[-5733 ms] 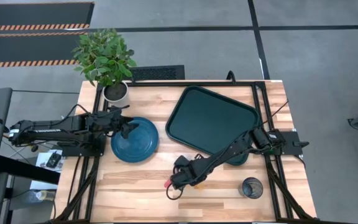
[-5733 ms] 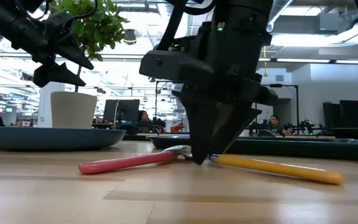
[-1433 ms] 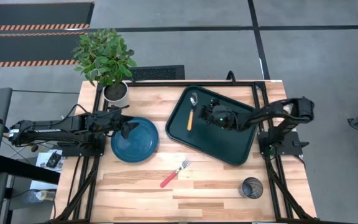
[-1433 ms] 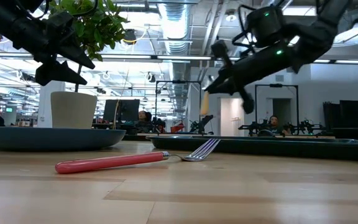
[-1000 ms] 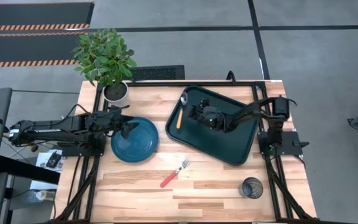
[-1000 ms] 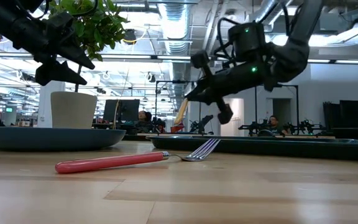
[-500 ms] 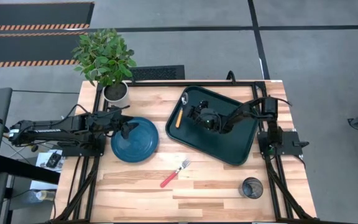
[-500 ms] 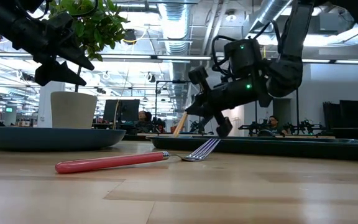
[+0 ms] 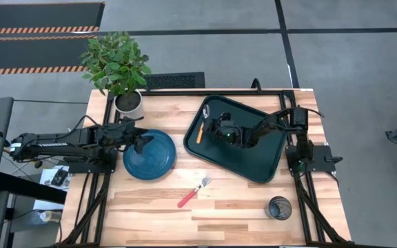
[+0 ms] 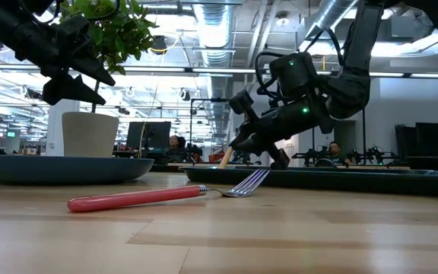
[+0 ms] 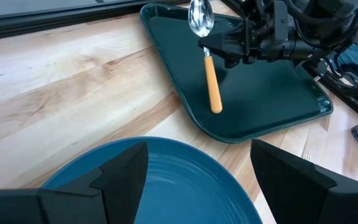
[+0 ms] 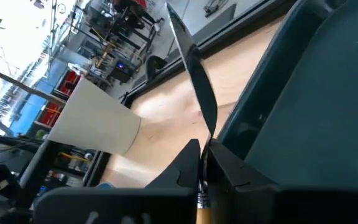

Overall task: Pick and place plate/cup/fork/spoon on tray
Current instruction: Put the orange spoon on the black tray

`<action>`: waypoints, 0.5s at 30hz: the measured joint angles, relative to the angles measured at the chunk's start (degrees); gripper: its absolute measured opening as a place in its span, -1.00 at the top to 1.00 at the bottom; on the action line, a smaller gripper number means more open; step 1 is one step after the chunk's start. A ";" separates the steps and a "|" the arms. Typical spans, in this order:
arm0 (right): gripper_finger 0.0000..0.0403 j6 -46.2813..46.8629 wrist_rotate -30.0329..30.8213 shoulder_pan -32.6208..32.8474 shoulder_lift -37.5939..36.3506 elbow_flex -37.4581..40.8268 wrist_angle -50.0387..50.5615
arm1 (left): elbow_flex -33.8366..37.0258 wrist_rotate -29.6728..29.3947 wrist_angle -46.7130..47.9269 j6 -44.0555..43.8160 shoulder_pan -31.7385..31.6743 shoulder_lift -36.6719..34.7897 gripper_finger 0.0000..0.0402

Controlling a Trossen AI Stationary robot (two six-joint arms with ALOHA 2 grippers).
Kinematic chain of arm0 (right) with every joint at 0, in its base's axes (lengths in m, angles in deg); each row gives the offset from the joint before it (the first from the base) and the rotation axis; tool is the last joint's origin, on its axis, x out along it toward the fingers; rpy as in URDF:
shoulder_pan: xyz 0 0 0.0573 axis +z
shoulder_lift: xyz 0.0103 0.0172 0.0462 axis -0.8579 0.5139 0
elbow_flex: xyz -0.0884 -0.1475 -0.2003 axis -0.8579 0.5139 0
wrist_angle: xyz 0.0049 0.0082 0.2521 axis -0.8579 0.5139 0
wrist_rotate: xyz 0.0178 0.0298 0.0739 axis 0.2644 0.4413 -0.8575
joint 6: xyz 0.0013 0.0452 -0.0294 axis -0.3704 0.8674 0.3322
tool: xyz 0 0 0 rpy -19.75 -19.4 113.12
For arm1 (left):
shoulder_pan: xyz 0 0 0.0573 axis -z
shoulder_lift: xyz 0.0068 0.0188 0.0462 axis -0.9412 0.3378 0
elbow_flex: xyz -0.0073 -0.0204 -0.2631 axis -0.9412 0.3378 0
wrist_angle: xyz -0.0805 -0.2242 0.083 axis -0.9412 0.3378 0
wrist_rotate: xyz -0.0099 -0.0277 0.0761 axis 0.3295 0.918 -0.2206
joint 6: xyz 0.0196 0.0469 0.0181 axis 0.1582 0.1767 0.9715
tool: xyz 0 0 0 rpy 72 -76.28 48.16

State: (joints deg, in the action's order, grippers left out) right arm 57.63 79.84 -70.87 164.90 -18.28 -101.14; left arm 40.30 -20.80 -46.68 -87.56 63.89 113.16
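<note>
The dark tray (image 9: pixel 250 155) lies at the table's far right. My right gripper (image 9: pixel 214 128) is over its left part, shut on the orange-handled spoon (image 11: pixel 211 87), whose silver bowl (image 11: pixel 200 17) points toward the far edge. The teal plate (image 9: pixel 150 157) lies flat left of the tray. My left gripper (image 9: pixel 142 143) hangs open just above it, touching nothing. The red-handled fork (image 9: pixel 191 192) lies flat on the wood near the table's middle. The dark cup (image 9: pixel 279 207) stands upright at the near right. My right gripper pinches the spoon between its two fingers at the neck (image 11: pixel 206 52), where the orange handle meets the metal stem. The fingers come from the table's right, slanting down, and lie across the spoon. The handle's free end (image 10: pixel 223 159) slopes down toward the tray floor; whether it touches cannot be told.
A white pot with a green plant (image 9: pixel 128 102) stands at the table's far left corner. Bare wood lies between the plate, the fork and the cup. The tray's right part (image 9: pixel 260 148) holds nothing but the arm above it.
My right gripper has gone down toward the tray's left part with the spoon. The spoon hangs lower than before, its handle end now near the tray floor. The fork, plate, cup and left arm have kept still.
</note>
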 joint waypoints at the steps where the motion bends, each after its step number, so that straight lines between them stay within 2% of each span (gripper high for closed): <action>1: 0.79 -0.05 0.00 0.00 0.00 0.00 0.32 | 0.00 0.02 0.01 0.00 -0.01 -0.02 -0.34; 15: 0.74 -4.38 -0.17 0.02 -0.11 -0.12 4.42 | 0.00 0.02 -0.01 -0.02 0.01 -0.02 -0.34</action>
State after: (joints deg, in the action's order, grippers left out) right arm 53.25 79.67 -70.85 164.79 -18.41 -96.72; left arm 40.30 -20.78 -46.69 -87.57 63.91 113.14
